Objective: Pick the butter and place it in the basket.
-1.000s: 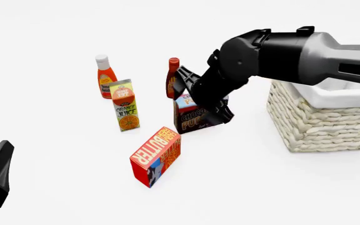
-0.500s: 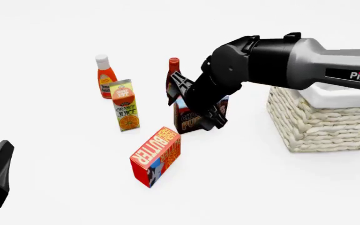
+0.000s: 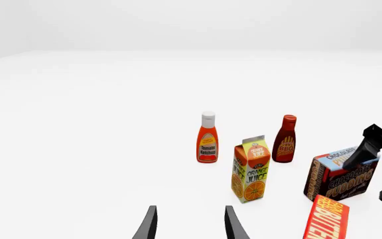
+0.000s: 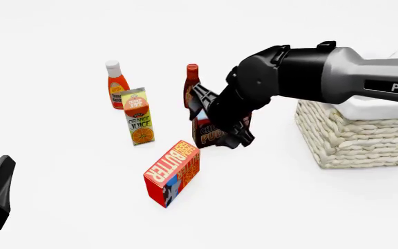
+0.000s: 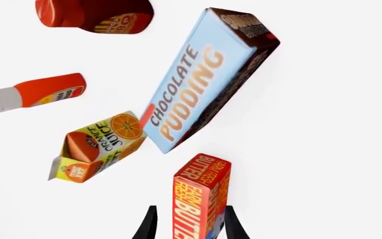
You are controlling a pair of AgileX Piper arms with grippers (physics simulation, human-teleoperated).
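Note:
The butter (image 4: 172, 173), a red carton with pale-yellow lettering, lies tilted on the table in front of the other groceries. My right gripper (image 4: 221, 116) hangs open over the chocolate pudding box (image 4: 208, 136), behind the butter and apart from it. In the right wrist view the butter (image 5: 201, 196) shows between the open fingertips (image 5: 149, 225), farther off. The wicker basket (image 4: 354, 137) with its white liner stands at the right, under the right arm. At the lower left my left gripper (image 4: 2, 174) is open with nothing in it, also seen as the left gripper (image 3: 189, 226).
Behind the butter stand an orange juice carton (image 4: 138, 116), a ketchup bottle (image 4: 116, 85) and a BBQ sauce bottle (image 4: 191, 83). The pudding box (image 5: 198, 84) lies close beyond the butter, partly covered by the right gripper in the front view.
The right gripper has shifted left and slightly lower, over the pudding box and nearer the butter. The left arm and all groceries have stayed still.

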